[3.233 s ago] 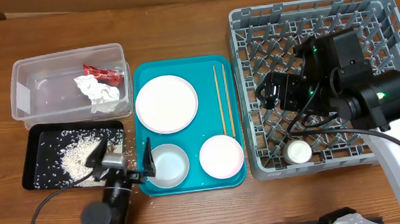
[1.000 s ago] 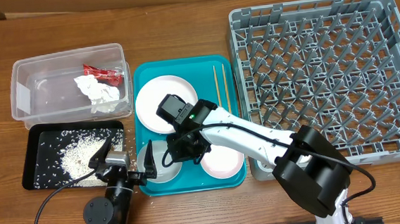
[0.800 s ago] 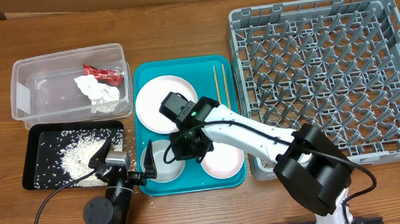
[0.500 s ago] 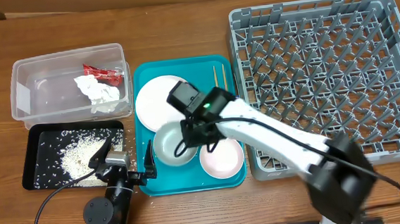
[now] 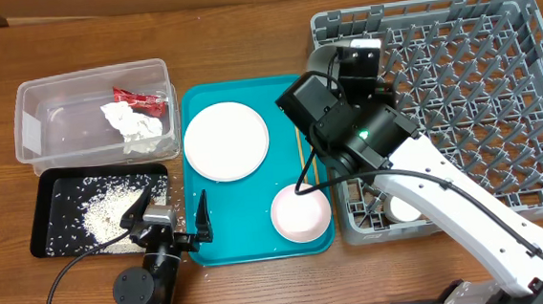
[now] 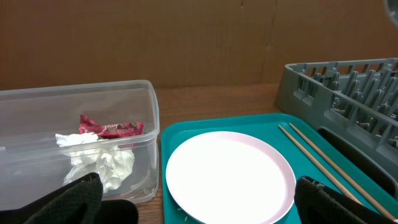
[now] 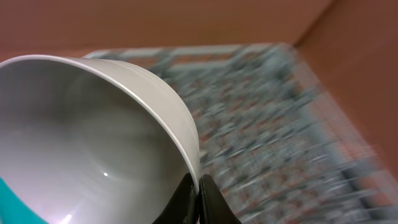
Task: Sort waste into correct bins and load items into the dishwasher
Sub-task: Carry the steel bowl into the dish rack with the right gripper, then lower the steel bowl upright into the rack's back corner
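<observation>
My right gripper [image 7: 198, 198] is shut on the rim of the pale grey bowl [image 7: 93, 137], which it holds tilted in the air. In the overhead view only a sliver of that bowl [image 5: 315, 61] shows under the right arm [image 5: 366, 131], at the far left corner of the dishwasher rack [image 5: 496, 79]. On the teal tray [image 5: 249, 245] are the white plate [image 5: 226, 141], the pinkish bowl [image 5: 301, 212] and the chopsticks [image 5: 301, 121], partly under the arm. A white cup [image 5: 405, 207] stands in the rack. My left gripper [image 5: 168, 215] is open and empty at the tray's near left corner.
The clear tub [image 5: 38, 96] at the left holds the red sauce packet [image 5: 140, 100] and the napkin [image 5: 133, 123]. In front of it the black tray [image 5: 49, 187] holds loose rice [image 5: 103, 212]. A few rice grains lie on the teal tray by the plate [image 6: 227, 177].
The right gripper has lifted the grey bowl off the teal tray and carried it back and right to the rack's left corner. The left arm has not moved.
</observation>
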Motion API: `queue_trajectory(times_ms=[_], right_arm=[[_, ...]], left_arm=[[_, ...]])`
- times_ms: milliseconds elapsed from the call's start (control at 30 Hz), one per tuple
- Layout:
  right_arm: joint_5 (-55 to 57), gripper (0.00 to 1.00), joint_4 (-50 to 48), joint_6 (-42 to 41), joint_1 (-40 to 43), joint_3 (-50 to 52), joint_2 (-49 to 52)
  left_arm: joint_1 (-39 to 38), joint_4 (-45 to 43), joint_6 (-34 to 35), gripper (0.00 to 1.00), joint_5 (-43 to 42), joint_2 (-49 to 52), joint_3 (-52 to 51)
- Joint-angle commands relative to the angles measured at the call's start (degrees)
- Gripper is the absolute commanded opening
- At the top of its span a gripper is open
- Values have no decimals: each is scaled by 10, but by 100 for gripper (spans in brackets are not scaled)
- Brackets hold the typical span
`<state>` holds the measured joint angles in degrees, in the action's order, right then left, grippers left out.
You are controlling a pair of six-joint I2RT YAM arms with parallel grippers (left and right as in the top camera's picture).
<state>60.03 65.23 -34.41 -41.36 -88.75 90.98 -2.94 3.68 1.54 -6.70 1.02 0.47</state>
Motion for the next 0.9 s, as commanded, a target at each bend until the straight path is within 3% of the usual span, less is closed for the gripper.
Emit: queue_trajectory(times_ms=[0,200,433,867], right_arm=[[178,4,-2,54,27,-9,17],[172,4,-2,96,115,-8,45],[66,4,14,113,209,-4,100],[22,4,49,91,221,37,155]], left_arm=[[3,2,8,100,-4,-4,-2],[3,2,8,100,-4,-4,-2],[3,2,8,100,-4,-4,-2],[3,2,8,100,-4,-4,-2]])
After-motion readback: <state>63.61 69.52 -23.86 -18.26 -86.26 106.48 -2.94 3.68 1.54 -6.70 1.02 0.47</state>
